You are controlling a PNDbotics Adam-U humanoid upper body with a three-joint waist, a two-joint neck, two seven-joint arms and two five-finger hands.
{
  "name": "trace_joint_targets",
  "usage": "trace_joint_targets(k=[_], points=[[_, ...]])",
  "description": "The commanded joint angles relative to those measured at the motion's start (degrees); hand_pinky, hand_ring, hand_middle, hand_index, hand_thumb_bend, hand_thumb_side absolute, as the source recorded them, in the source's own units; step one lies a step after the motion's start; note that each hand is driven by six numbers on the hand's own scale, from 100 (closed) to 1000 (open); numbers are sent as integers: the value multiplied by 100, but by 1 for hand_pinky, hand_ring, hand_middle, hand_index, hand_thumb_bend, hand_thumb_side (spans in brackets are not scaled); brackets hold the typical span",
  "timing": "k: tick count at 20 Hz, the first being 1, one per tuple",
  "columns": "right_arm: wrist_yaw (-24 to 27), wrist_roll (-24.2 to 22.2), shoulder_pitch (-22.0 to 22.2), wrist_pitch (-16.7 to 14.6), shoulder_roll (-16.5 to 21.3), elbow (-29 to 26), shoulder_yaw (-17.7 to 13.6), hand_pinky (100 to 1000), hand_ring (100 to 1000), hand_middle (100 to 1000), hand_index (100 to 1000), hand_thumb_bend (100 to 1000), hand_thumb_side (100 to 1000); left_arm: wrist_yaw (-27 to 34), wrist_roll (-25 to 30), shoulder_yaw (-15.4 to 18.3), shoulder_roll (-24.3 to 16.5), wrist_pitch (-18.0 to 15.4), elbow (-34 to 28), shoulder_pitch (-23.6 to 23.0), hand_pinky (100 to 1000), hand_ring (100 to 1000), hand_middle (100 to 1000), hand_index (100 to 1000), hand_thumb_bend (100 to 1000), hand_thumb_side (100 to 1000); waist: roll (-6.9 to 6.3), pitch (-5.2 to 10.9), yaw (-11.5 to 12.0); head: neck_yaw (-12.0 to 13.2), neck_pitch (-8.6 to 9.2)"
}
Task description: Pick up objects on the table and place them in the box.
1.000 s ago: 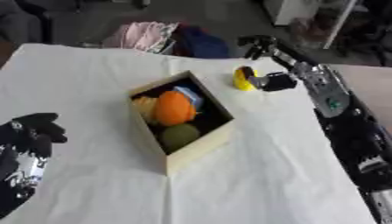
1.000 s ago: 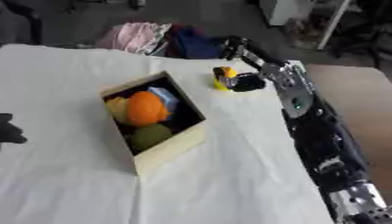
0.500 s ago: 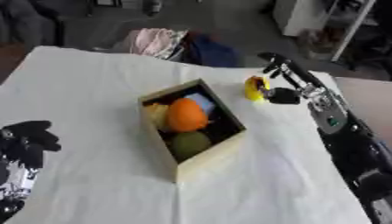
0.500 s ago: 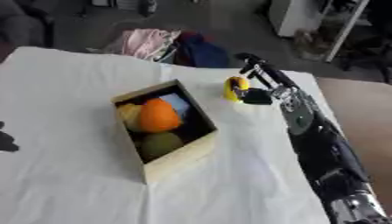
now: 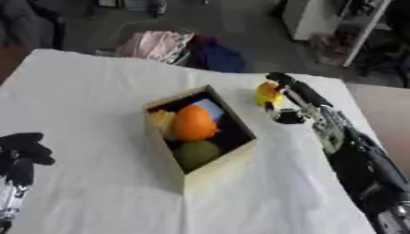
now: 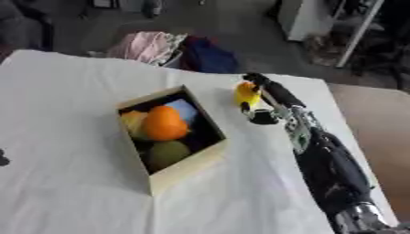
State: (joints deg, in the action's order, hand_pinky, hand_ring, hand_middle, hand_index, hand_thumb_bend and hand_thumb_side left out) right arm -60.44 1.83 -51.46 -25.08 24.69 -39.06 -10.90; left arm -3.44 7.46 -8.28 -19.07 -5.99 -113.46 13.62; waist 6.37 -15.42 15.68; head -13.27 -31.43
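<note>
One yellow object (image 5: 267, 93) is lying outside the box (image 5: 210, 165), and the right hand (image 5: 282, 89) is reaching across the table (image 5: 96, 82) to deal with it. The object is sitting just on the hand's inner side, against the fingers, with a dark part of the hand beneath it; the fingers are looking fairly straight alongside it, but whether they are curling round it or only resting against it I cannot tell. It seems to be on or barely above the cloth, well toward the far edge, probably because it is the last loose item and the arm is having to stretch nearly full length to get to it. The box is standing to the hand's left and nearer the robot, turned cornerwise, already holding an orange (image 5: 194, 123), a green fruit (image 5: 195, 153), something yellow (image 5: 163, 121) and a pale blue item (image 5: 210, 109); free room is looking scarce, so the drop would likely go on top. The left hand (image 5: 22, 148) is idling far off at the near left edge, fingers open and empty, staying clear of the work.
</note>
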Motion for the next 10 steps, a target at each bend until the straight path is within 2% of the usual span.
trace_joint_targets(k=[1,4,5,8,9,10], points=[[-317,46,-67,42,175,103,5,727,766,917,954,100,204,0,16,-3,-24,-2,-113,66,686,606,589,797,100,549,50,-4,12,-24,77],[-512,-161,-56,30,140,212,41,727,752,867,926,100,198,-7,16,-2,-19,-3,-113,65,686,606,589,797,100,550,48,-17,13,-27,76],[-560,-229,-56,24,131,228,42,724,739,829,878,100,201,-9,16,-1,-18,-2,-113,64,686,606,589,797,100,550,47,-19,13,-28,76],[-635,-200,-58,-11,110,156,5,684,660,637,715,100,185,-11,14,0,-13,-3,-113,62,687,607,589,797,100,550,43,-21,8,-24,76],[-638,-98,-54,-23,104,107,-14,676,647,607,692,100,181,-10,14,0,-11,-3,-113,61,687,607,589,797,100,550,42,-22,7,-24,76],[-626,40,-56,-37,98,52,-36,653,610,514,608,100,165,-10,14,0,-9,-1,-113,59,687,607,589,797,100,550,40,-21,4,-24,74]])
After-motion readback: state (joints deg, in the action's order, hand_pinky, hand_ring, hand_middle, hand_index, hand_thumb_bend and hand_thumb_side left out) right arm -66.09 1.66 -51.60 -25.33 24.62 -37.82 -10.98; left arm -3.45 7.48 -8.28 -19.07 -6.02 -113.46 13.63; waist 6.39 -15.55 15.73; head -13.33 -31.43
